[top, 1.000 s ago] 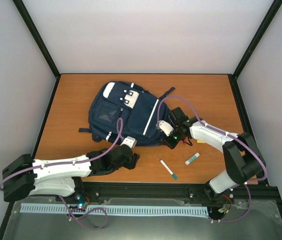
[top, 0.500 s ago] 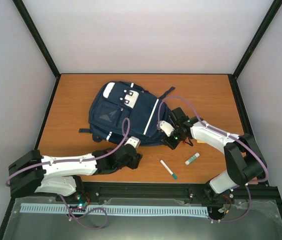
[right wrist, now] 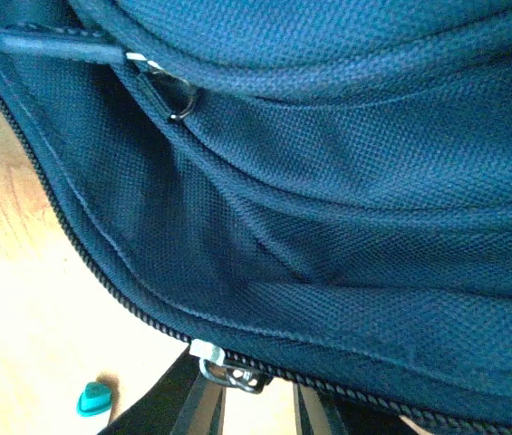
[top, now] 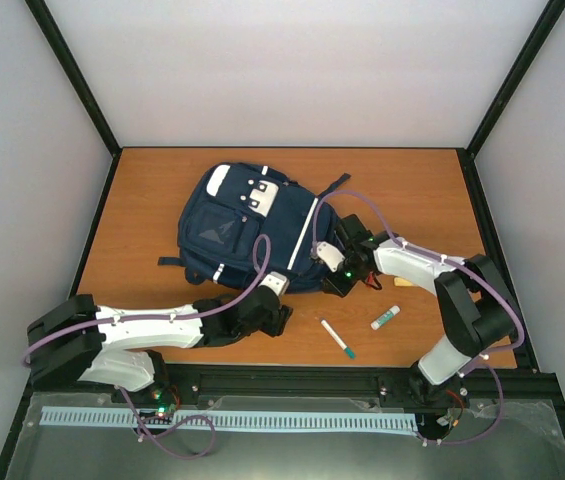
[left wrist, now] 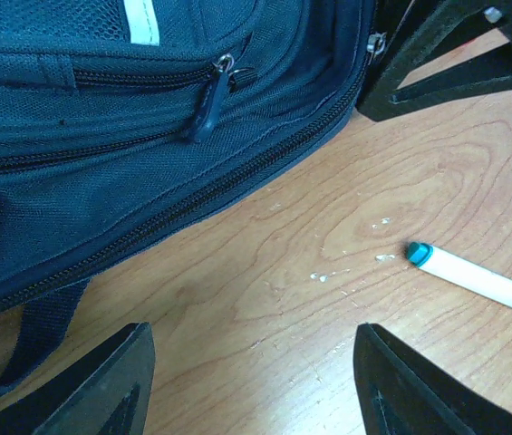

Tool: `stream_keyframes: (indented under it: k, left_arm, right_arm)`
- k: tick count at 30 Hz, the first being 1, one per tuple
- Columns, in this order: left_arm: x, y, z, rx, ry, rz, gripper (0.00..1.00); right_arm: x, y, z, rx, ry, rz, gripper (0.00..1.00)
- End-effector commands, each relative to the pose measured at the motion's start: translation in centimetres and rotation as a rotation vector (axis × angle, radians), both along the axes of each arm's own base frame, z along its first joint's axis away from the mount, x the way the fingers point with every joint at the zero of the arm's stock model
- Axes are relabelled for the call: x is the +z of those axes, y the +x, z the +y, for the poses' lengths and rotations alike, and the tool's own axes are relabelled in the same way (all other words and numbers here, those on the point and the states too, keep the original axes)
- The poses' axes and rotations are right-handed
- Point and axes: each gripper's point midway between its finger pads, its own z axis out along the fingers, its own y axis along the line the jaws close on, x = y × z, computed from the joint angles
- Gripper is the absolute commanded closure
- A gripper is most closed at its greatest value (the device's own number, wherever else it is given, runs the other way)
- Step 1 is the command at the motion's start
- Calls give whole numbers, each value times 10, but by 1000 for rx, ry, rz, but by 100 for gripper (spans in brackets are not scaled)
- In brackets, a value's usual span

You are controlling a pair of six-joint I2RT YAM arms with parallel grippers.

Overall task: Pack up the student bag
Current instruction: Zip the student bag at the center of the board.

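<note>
Left jaws were seen wide apart, nothing held; left gripper [left wrist: 254,385] was hung over the table [left wrist: 328,236] just beside the near edge of the student bag [top: 252,225]. Right gripper [top: 334,284] was set against the bag's near-right edge by a zip slider [right wrist: 222,364]; its jaws were nearly closed. Bag was laid flat mid-table. White pen [left wrist: 478,276] was seen nearby.

A big navy blue cloth backpack with white stripes [top: 252,225] lies flat on the brown wooden table [top: 412,190]. The left gripper [top: 282,318] is just beside its near edge, and the right gripper [top: 329,284] is at its near right corner. A thin white pen with a teal end [top: 338,338] and a small white-and-green tube [top: 385,318] lie nearby.
</note>
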Motion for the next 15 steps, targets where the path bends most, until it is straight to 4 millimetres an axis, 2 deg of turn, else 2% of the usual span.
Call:
stream_keyframes:
  k: [1, 4, 10, 15]
  left_arm:
    - [19, 7, -9, 6, -64, -43, 37]
    - [19, 6, -7, 9, -64, -45, 37]
    - [22, 7, -10, -15, -60, -67, 37]
    - [27, 12, -25, -68, -61, -111, 39]
  right_arm:
    - [5, 20, 8, -43, 21, -48, 80]
    - [6, 19, 0, -51, -14, -58, 87]
    - [19, 8, -23, -24, -90, -117, 95]
    - [30, 2, -23, -7, -70, -130, 97]
